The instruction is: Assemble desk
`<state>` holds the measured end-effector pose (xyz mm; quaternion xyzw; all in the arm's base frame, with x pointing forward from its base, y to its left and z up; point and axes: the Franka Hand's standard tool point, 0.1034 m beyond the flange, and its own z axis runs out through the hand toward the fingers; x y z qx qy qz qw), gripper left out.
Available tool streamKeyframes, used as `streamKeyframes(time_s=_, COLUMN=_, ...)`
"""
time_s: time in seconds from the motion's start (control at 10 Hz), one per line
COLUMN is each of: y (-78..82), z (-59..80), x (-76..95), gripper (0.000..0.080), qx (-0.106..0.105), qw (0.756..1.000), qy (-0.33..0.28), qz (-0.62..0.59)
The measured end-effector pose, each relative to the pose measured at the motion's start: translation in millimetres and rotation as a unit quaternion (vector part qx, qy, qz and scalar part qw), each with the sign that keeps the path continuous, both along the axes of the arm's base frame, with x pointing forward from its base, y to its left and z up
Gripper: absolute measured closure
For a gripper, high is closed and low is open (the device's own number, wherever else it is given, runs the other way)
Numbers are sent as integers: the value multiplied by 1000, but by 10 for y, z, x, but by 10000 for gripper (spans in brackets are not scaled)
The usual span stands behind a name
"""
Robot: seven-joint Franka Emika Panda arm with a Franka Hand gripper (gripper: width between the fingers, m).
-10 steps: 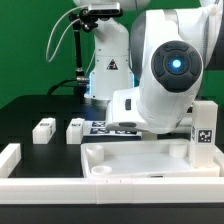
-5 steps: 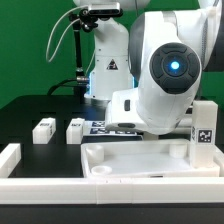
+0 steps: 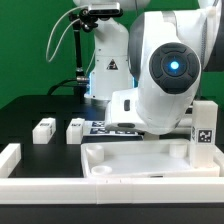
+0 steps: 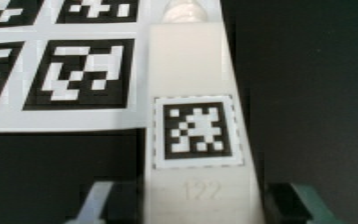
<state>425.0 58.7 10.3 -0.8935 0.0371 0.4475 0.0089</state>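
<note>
In the wrist view a white square leg with a black-and-white tag lies on the black table beside the marker board. My gripper straddles the leg's near end, one finger on each side, shut on it. In the exterior view the gripper is hidden behind the arm's large white wrist. The desk's tabletop tray lies at the front. Two more legs lie at the exterior view's left. Another leg stands upright at the right.
The marker board lies flat behind the tray, under the arm. A low white rail borders the table at the front of the exterior view's left. The robot base rises at the back.
</note>
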Motion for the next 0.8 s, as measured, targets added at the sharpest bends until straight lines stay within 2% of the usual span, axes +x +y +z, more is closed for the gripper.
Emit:
streamKeyframes(time_s=0.1, y=-9, z=41, x=18, gripper=514, qx=1, qw=1000, qy=1, qz=-2)
streamKeyframes(time_s=0.2, y=-41, z=327, x=89, gripper=514, qx=14, qw=999, qy=28, qz=-20)
streamKeyframes(time_s=0.3, y=-143, z=526, x=282, gripper=512, qx=23, qw=999, qy=8, qz=-40)
streamKeyframes(time_s=0.5, y=-343, z=814, x=478, gripper=512, qx=25, qw=998, qy=-16, qz=-58)
streamKeyframes(time_s=0.6, y=-435, z=836, x=564, gripper=512, qx=38, qw=998, qy=-38, qz=-25)
streamKeyframes(time_s=0.7, y=-408, z=820, x=541, gripper=512, qx=33, qw=998, qy=-35, qz=-30)
streamKeyframes(time_s=0.8, y=-415, z=781, x=641, gripper=512, qx=30, qw=996, qy=-76, qz=-29)
